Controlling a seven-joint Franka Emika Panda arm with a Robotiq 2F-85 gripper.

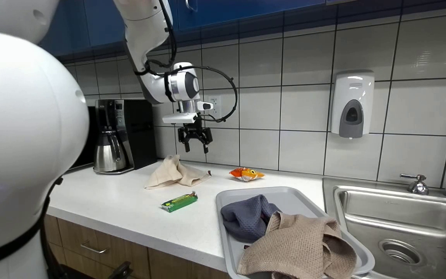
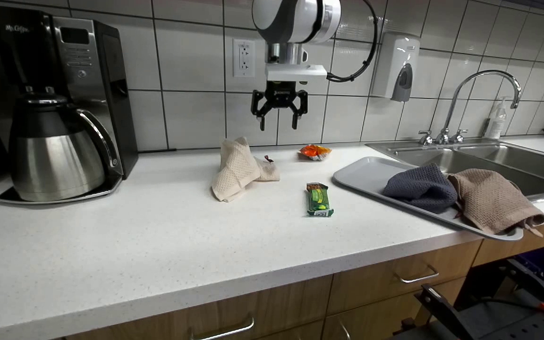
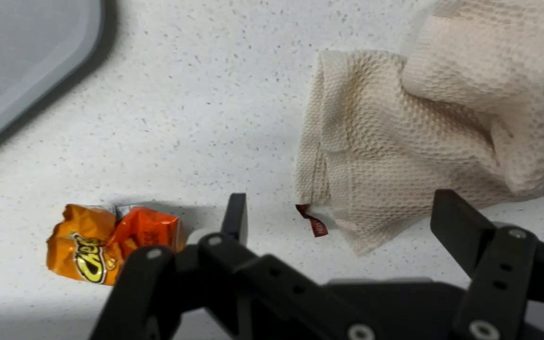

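Observation:
My gripper is open and empty, pointing down above the counter in both exterior views. In the wrist view its fingers are wide apart and touch nothing. Nearest below is a crumpled cream towel with a small red tag; it also shows in both exterior views. An orange snack bag lies near the back wall, partly hidden by a finger in the wrist view. A green wrapped bar lies nearer the front edge, out of the wrist view.
A grey tray holds a dark blue towel and a brown towel, beside a sink. A coffee maker stands at the counter's other end. A soap dispenser hangs on the tiled wall.

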